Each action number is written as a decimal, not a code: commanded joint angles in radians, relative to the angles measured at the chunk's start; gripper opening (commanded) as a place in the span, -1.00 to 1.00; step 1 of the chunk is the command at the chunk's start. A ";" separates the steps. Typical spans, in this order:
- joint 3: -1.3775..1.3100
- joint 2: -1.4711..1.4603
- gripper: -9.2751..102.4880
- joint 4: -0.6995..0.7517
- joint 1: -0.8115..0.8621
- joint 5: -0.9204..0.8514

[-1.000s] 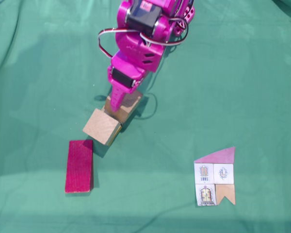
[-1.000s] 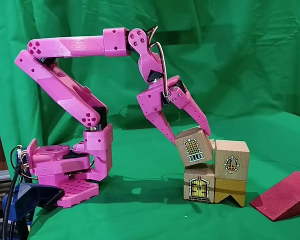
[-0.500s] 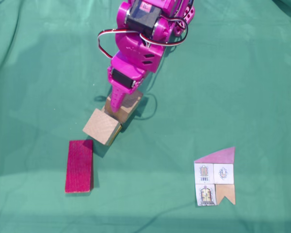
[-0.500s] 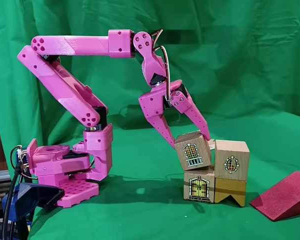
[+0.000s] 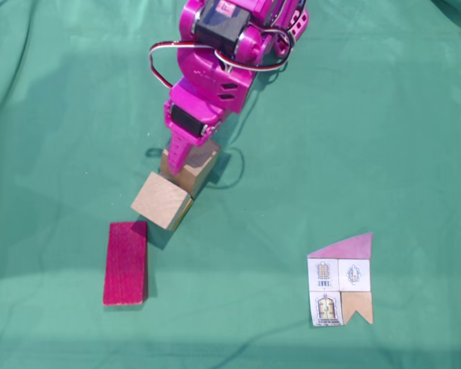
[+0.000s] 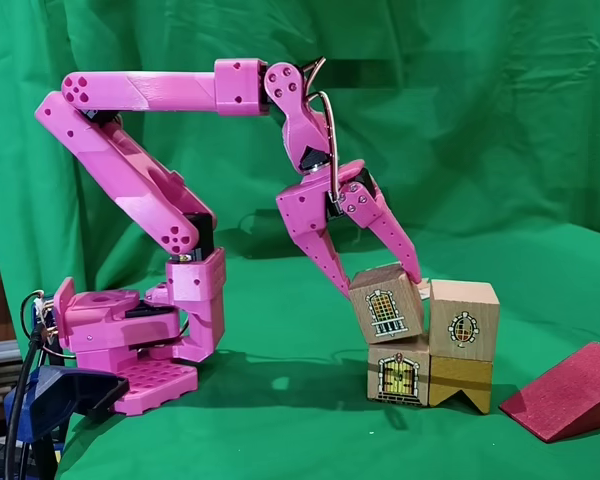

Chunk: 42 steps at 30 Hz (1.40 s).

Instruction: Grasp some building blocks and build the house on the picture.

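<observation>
Your tilted cube (image 6: 386, 304), a smooth light wooden block with a barred arched window printed on its face, sat askew on top of the door cube (image 6: 398, 371), its right edge leaning against the round-window cube (image 6: 464, 319); that one rested squarely on a tan notched block (image 6: 461, 383), the four forming a two-by-two wall on the green cloth (image 6: 280, 400). From above, the stack read as plain pale-brown tops (image 5: 162, 201), with the tilted cube's top (image 5: 192, 164) partly under your arm. Your gripper (image 6: 380, 283), glossy magenta plastic with long tapering fingers, was clamped on the tilted cube, one tip (image 6: 344, 287) at its left top edge and the other (image 6: 412, 272) at its right top corner. The dark-red slab (image 6: 568, 391), wedge-shaped from the side and finely grained, lay on the cloth just right of the wall in that side view; from above it was a flat rectangle (image 5: 125, 263) near the stack's corner. The picture (image 5: 340, 279), a thin printed card with a mauve slanted roof, three white squares and one tan notched square, lay well apart from the blocks on the wrinkled fabric.
</observation>
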 commanded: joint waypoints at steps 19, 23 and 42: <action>-0.014 0.000 -0.63 -0.015 0.017 -0.132; -0.017 0.000 -0.63 -0.015 0.017 -0.121; -0.017 0.000 -0.63 -0.017 0.017 -0.135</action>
